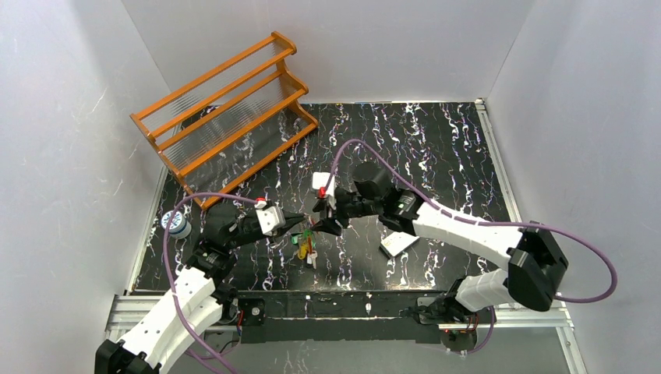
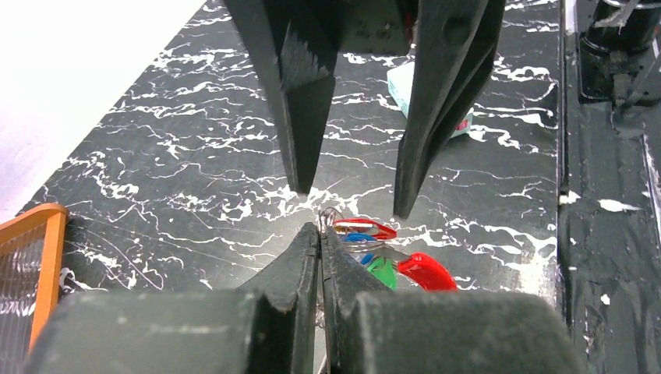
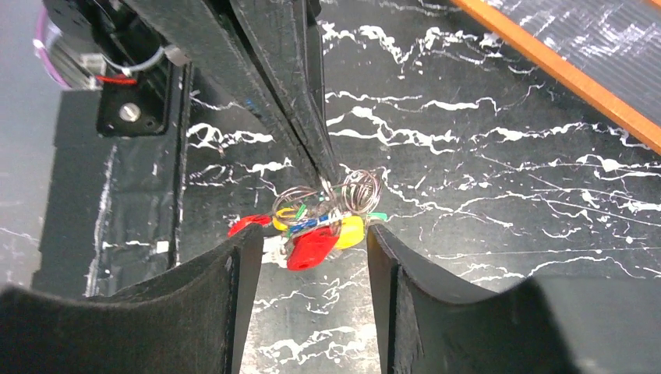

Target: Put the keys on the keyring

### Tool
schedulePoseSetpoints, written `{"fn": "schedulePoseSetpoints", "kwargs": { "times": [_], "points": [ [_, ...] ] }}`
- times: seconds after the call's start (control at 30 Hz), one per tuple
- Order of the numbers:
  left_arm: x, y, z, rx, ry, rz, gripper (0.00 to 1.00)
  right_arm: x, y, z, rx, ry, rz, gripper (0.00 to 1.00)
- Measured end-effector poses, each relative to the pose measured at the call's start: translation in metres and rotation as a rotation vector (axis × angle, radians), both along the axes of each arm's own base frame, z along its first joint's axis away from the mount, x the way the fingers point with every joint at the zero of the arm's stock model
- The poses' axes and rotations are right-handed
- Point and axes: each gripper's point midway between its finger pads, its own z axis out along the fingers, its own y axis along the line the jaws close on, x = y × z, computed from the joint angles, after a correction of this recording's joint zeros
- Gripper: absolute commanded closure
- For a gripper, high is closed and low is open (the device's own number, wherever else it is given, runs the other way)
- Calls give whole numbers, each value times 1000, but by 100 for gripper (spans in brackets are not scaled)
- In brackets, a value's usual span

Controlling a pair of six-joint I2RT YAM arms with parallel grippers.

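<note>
My left gripper [image 2: 320, 230] is shut on the thin wire of the keyring [image 3: 355, 191], whose loops stick out just past its fingertips. The keys [image 1: 305, 245] are bunched at the ring: a red one [image 3: 310, 248], a yellow one [image 3: 351, 231], and green and blue ones behind. My right gripper [image 3: 313, 231] faces the left one tip to tip. It is open, with the bunch just beyond its fingertips and nothing between its fingers [image 2: 300, 156]. From the left wrist I see a red key [image 2: 425, 271] and a green key [image 2: 382, 271] beside my shut jaws.
An orange slatted rack [image 1: 226, 109] stands at the back left of the black marbled table [image 1: 436, 148]. A flat white card [image 1: 397, 244] lies under the right forearm. A small blue and white roll [image 1: 178, 224] sits at the table's left edge. White walls close in on both sides.
</note>
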Motion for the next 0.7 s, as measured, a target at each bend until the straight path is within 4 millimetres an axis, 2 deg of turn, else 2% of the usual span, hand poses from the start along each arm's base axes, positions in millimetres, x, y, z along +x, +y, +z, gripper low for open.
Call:
{"fn": "schedulePoseSetpoints", "kwargs": {
  "times": [0.33,0.57,0.7],
  "points": [
    [0,5,5,-199,16,89,100,-3,-21,38,249,45,29,49],
    [-6,3,22,-301,3,67,100,-11,-16,49,319,84,106,52],
    [-10,2,31,-332,-17,45,100,-14,-11,47,331,106,147,54]
  ]
}}
